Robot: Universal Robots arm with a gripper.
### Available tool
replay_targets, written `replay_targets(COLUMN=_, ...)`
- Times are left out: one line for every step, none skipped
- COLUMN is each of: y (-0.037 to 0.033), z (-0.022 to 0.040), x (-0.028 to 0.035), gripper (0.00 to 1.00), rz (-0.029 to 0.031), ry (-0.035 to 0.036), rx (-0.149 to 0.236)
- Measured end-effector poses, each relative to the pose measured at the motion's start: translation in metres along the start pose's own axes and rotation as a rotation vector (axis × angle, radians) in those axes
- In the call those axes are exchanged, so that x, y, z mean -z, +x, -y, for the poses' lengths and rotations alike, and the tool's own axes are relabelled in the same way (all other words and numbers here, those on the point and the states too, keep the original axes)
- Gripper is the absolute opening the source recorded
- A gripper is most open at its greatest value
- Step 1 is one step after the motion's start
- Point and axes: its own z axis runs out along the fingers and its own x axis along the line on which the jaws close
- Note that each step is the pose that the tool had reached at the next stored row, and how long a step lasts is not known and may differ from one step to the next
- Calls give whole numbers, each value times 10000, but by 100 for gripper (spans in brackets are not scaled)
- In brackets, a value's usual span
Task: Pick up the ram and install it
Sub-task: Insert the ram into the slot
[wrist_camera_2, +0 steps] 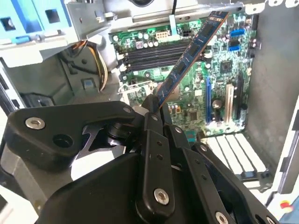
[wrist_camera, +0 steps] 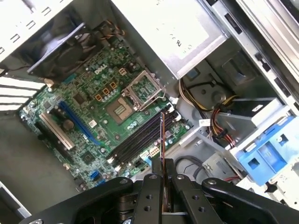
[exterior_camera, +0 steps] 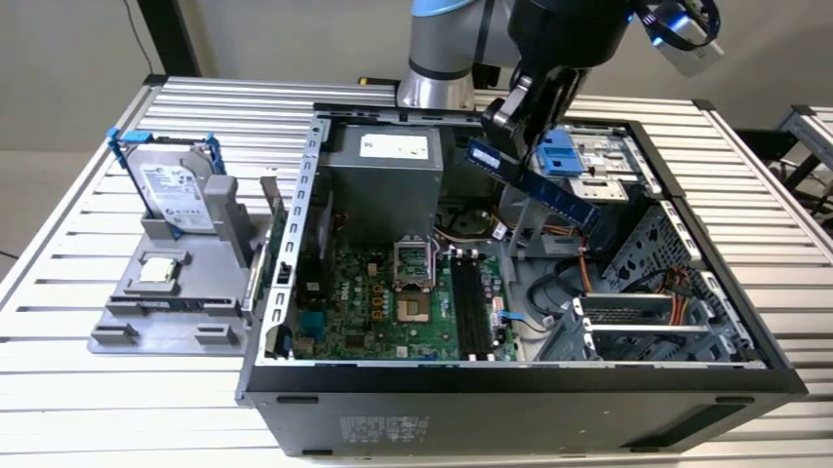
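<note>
Exterior view: ram [exterior_camera: 560,199] in end effector [exterior_camera: 510,138]

The open case [exterior_camera: 521,380] lies on the counter [exterior_camera: 117,400]. In it the motherboard [exterior_camera: 377,312] lies flat, the power supply [exterior_camera: 384,180] behind it, the memory slots [exterior_camera: 471,307] along its edge at the exterior view's right. Beside the case, at the exterior view's left, a holder [exterior_camera: 143,322] carries the hard drive [exterior_camera: 176,185] upright and the processor [exterior_camera: 159,271] before it. My gripper [exterior_camera: 505,132] holds the ram [exterior_camera: 536,185] tilted above the case.
</note>
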Motion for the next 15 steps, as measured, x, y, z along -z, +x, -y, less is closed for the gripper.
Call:
replay_targets(y=0, z=0, x=0, gripper=0, rz=7, ry=3, rx=-184)
replay_targets(y=0, z=0, x=0, gripper=0, rz=12, ry=6, rx=-342)
replay_targets(y=0, z=0, x=0, gripper=0, rz=17, ry=9, rx=-521)
replay_targets(y=0, z=0, x=0, gripper=0, rz=23, ry=12, rx=-683)
replay_targets(y=0, z=0, x=0, gripper=0, rz=29, ry=15, rx=-858)
replay_targets(y=0, z=0, x=0, gripper=0, rz=34, ry=18, rx=-1025)
replay_targets(y=0, z=0, x=0, gripper=0, rz=40, ry=21, rx=-1200)
replay_targets(y=0, z=0, x=0, gripper=0, rz=45, ry=24, rx=-1370)
replay_targets(y=0, z=0, x=0, gripper=0, rz=52, ry=27, rx=-1549)
replay_targets(y=0, z=0, x=0, gripper=0, rz=57, ry=30, rx=-1720)
replay_targets(y=0, z=0, x=0, gripper=0, rz=63, ry=33, rx=-1893)
replay_targets(y=0, z=0, x=0, gripper=0, rz=68, ry=36, rx=-2050)
replay_targets(y=0, z=0, x=0, gripper=0, rz=74, ry=39, rx=-2222)
replay_targets(y=0, z=0, x=-1, gripper=0, rz=80, ry=42, rx=-2395)
replay_targets(y=0, z=0, x=-1, gripper=0, rz=85, ry=45, rx=-2558)
